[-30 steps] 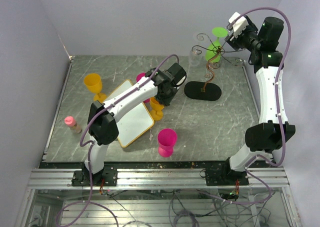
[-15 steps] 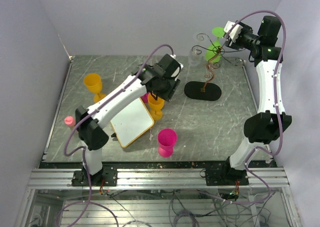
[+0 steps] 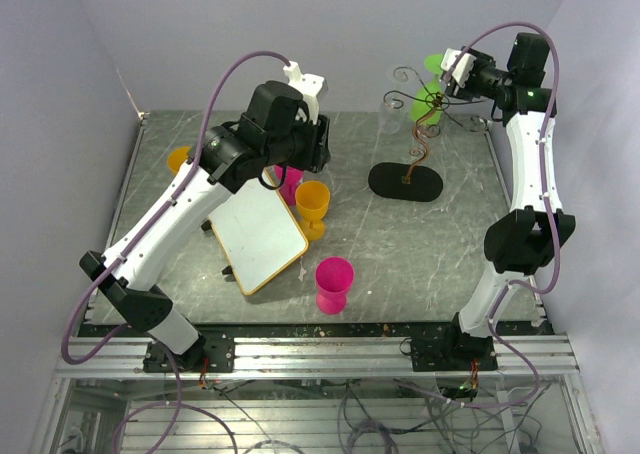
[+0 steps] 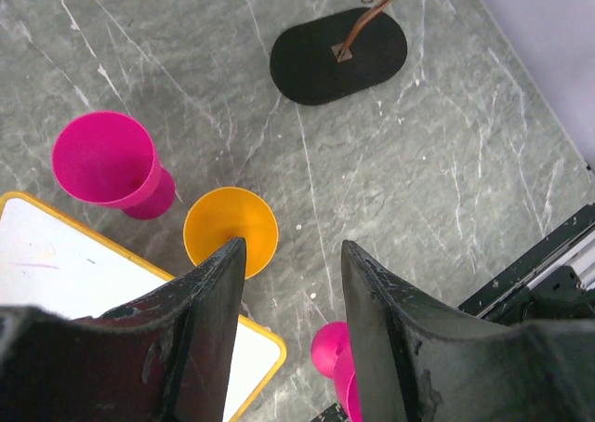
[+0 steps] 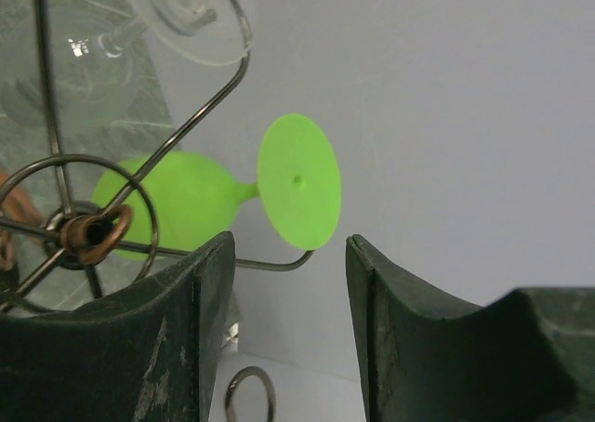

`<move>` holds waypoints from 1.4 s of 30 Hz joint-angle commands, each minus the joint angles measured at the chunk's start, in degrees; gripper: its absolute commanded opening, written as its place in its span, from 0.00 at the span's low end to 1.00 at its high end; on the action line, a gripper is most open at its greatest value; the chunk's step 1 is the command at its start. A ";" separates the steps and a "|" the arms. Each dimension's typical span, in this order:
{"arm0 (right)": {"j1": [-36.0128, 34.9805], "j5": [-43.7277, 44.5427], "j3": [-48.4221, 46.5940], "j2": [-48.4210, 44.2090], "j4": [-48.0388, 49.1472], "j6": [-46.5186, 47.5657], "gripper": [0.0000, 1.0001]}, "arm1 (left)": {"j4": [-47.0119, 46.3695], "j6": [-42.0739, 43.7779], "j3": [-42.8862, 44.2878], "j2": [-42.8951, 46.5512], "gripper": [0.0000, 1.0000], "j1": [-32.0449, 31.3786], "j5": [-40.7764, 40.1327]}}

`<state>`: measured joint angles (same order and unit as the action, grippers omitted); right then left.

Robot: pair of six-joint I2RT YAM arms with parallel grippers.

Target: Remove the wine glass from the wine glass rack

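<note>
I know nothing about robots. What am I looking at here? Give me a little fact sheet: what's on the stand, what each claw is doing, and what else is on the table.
Stand: wine glass rack, dark wire on a black oval base, back right of the table
On it: green wine glass hanging by its foot; a clear glass beside it
Right gripper: open, up at the green glass's foot, not gripping
Left gripper: open, empty, above the orange cup
Also there: pink cup, yellow-edged white board
</note>
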<state>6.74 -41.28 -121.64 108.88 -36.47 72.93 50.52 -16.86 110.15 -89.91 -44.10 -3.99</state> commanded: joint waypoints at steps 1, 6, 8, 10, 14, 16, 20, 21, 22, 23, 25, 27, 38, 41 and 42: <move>0.09 -1.51 -5.73 3.54 0.11 -0.18 0.50 | -5.39 -0.98 -0.81 1.86 0.55 1.05 2.37; -0.82 -0.75 -7.57 5.02 0.22 -0.08 0.50 | -5.00 -0.81 0.08 1.69 0.54 1.91 3.00; -1.11 -0.63 -8.21 5.38 -0.69 0.42 0.50 | -5.02 -0.85 0.08 1.79 0.54 2.06 3.38; -1.28 -0.81 -8.06 5.53 -0.24 0.32 0.50 | -5.35 -1.02 -0.37 2.07 0.54 2.22 3.77; -2.20 0.40 -10.30 7.34 -0.82 0.61 0.50 | -6.00 -1.15 -1.10 2.37 0.54 2.78 4.48; -2.41 0.68 -12.30 9.33 -1.82 0.52 0.49 | -5.84 -1.15 -1.01 2.52 0.54 2.94 4.71; -2.71 0.38 -12.76 9.82 -0.88 -0.23 0.48 | -5.95 -1.15 -1.23 2.93 0.54 3.31 4.95; -2.90 0.26 -12.96 9.98 -1.02 -0.15 0.47 | -6.04 -1.15 -1.25 2.98 0.54 3.38 4.97; -3.08 0.24 -13.12 10.03 -1.15 -0.15 0.48 | -6.11 -1.17 -1.32 3.05 0.54 3.44 5.00; -3.24 0.40 -12.91 10.03 -1.04 -0.11 0.48 | -6.18 -1.16 -1.34 3.08 0.54 3.57 5.10; -3.75 0.89 -12.70 10.16 -0.56 -0.15 0.48 | -6.14 -1.24 -1.43 3.00 0.54 3.73 5.45; -4.05 1.42 -13.79 10.81 -1.19 0.23 0.48 | -6.23 -1.26 -1.43 3.05 0.54 3.91 5.79; -3.98 3.13 -9.81 5.30 10.09 -12.77 0.55 | -6.47 -1.75 -2.29 3.54 0.54 4.38 6.98; -4.02 6.92 -7.72 3.17 17.90 -24.23 0.64 | -7.23 -2.24 -3.76 4.58 0.55 4.38 7.05; -4.02 8.13 -6.49 2.30 20.71 -27.72 0.68 | -7.39 -2.37 -3.99 4.86 0.55 4.41 7.18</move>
<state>2.61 -37.78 -130.45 117.05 -28.23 60.29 45.56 -18.33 107.53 -87.61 -40.05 1.45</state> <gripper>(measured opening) 0.626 0.545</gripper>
